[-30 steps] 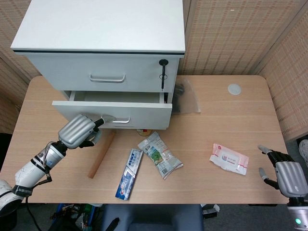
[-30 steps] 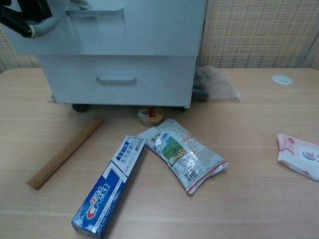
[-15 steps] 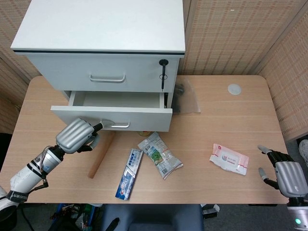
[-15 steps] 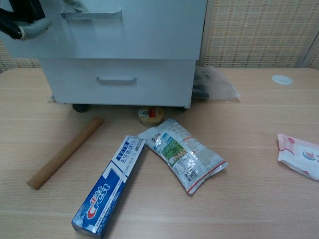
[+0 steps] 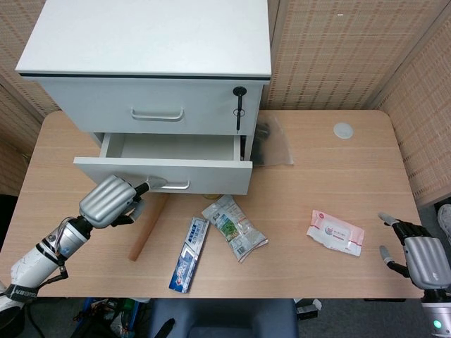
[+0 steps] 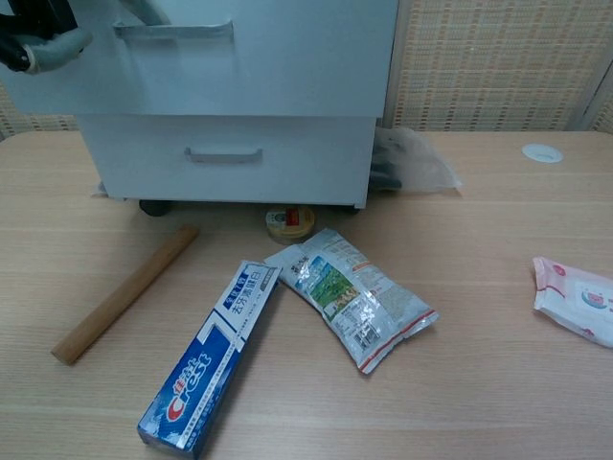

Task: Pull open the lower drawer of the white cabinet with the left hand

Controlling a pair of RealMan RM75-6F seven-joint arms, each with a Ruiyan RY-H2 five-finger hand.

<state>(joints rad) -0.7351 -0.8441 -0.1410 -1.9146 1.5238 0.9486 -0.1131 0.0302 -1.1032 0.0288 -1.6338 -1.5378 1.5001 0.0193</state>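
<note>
The white cabinet [image 5: 148, 42] stands at the table's back left. In the head view its upper drawer [image 5: 141, 105] is closed, and the drawer below it [image 5: 204, 174] is pulled out, its inside bare. My left hand [image 5: 109, 201] is at the front's left side and grips the left end of the metal handle [image 5: 169, 185] with curled fingers. The chest view shows that drawer front [image 6: 287, 57] overhanging a further closed drawer [image 6: 223, 153], with my left hand [image 6: 38, 43] at the top left corner. My right hand [image 5: 421, 257] hangs open off the table's front right, fingers spread.
In front of the cabinet lie a wooden stick [image 5: 146, 227], a blue toothpaste box [image 5: 190, 253] and a snack bag [image 5: 234, 227]. A small round tin [image 6: 289, 222] sits under the drawer's edge. A pink wipes pack [image 5: 335, 232], a white lid [image 5: 343, 130] and a clear bag [image 5: 275, 144] lie to the right.
The drawer has slid further out toward the table's front, and my left hand has drawn back with the handle. My right hand has stayed still.
</note>
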